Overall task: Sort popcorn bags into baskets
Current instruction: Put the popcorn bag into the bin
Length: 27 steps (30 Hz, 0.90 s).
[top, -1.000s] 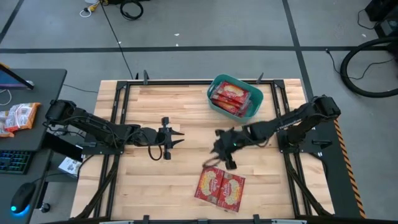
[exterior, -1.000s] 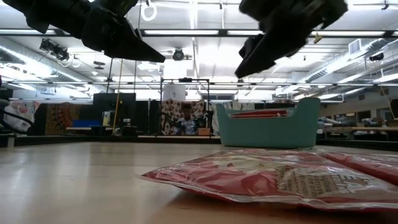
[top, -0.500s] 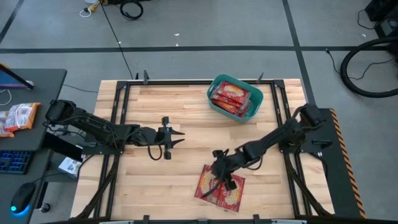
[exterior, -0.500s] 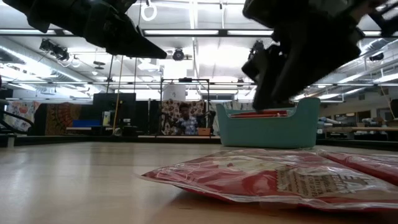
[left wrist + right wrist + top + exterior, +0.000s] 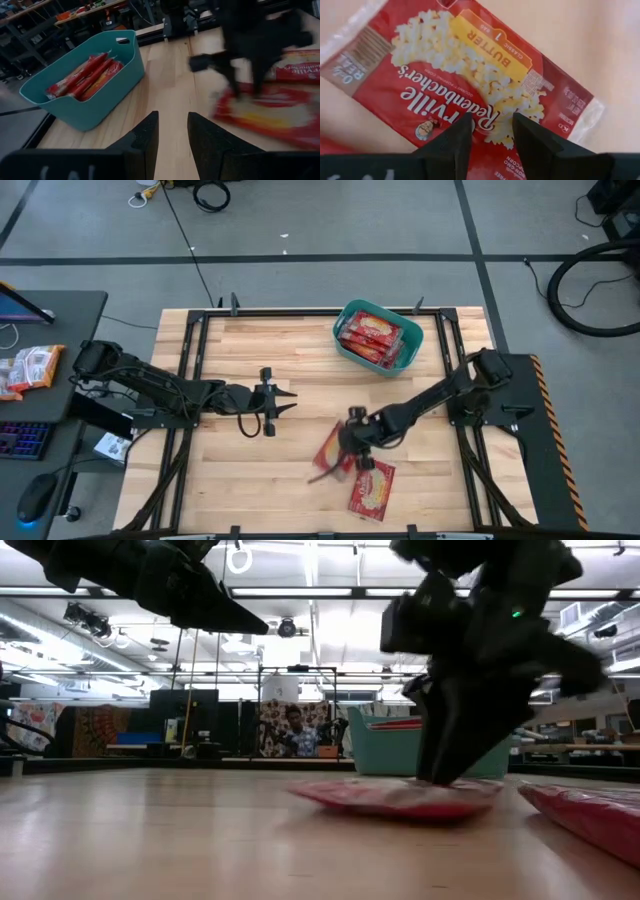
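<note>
A red popcorn bag [image 5: 333, 452] lies flat on the wooden table [image 5: 240, 340], in the near half and a little right of the middle, with the right claw [image 5: 352, 448] down on it. In the right wrist view the bag [image 5: 465, 85] fills the picture, printed side up, with yellow-cream popcorn art and a butter label; the 2 dark fingers [image 5: 447, 150] stand a little apart with their tips at the bag's surface. Whether they pinch the wrapper cannot be told. In the low view the right claw [image 5: 445, 775] meets the top of the bag [image 5: 400, 796], which rests on the table.

A 2nd bag [image 5: 372, 487] lies flat just beside the 1st, closer to the table's front edge; the low view catches its edge [image 5: 590, 820] at the right.

The teal basket [image 5: 378, 335] sits near the far edge, right of the middle, well apart from the 2 loose bags. It holds several more red bags [image 5: 372, 332], which in the left wrist view lie stacked inside the basket [image 5: 85, 80].

The left claw [image 5: 277, 402] waits above the table's middle-left, away from every bag, its fingers [image 5: 142, 140] slightly parted with nothing between them.

Beyond the table, in the low view, a person [image 5: 294, 733] sits in the room. A desk [image 5: 60, 320] stands left of the table.
</note>
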Tool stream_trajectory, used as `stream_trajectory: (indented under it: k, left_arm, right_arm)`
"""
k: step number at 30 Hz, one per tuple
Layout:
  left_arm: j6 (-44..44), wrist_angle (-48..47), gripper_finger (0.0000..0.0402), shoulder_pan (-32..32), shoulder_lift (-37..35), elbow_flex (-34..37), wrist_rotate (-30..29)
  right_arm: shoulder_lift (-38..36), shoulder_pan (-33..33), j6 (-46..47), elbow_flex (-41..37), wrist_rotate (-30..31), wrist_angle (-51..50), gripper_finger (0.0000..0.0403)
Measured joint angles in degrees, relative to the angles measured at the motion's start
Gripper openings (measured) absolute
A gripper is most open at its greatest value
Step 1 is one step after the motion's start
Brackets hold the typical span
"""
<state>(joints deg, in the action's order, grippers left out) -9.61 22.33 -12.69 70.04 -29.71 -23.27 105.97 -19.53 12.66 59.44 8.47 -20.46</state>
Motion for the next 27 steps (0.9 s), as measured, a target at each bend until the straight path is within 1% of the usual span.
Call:
stream_trajectory:
  k: [4, 8, 10, 14, 17, 19, 24, 27]
  left_arm:
    - [0.06, 0.02, 0.0109, -0.04, 0.0, 0.0, 0.0]
    - [0.07, 0.02, 0.0109, -0.04, 0.02, 0.0, 0.0]
    - [0.07, 0.02, 0.0109, -0.04, 0.02, 0.0, 0.0]
    - [0.1, 0.04, 0.0109, -0.04, 0.02, 0.0, 0.0]
    - [0.39, 0.02, 0.0109, -0.04, 0.02, 0.0, 0.0]
    - [0.39, 0.02, 0.0109, -0.04, 0.02, 0.0, 0.02]
    - [0.42, 0.04, 0.0109, -0.04, 0.02, 0.0, 0.0]
    - [0.42, 0.04, 0.0109, -0.04, 0.02, 0.0, 0.0]
  right_arm:
    - [-1.47, 2.95, 6.8, -0.11, 6.43, -8.07, 0.0148]
    - [-1.92, 5.74, 17.45, -0.13, 10.81, -15.52, 0.0148]
    - [-1.9, 7.11, 21.86, -0.19, 11.23, -17.89, 0.0148]
    - [-3.49, 8.05, 23.55, -0.43, 11.29, -18.27, 0.0148]
    - [-6.01, 8.05, 22.58, -0.02, 12.58, -19.73, 0.0148]
    - [-8.22, 8.06, 19.38, 0.45, 12.88, -18.64, 0.0148]
    - [-9.86, 7.15, 7.9, 0.36, 12.46, -18.52, 0.0149]
    - [-9.03, 6.01, 0.13, 0.33, 12.4, -17.96, 0.0155]
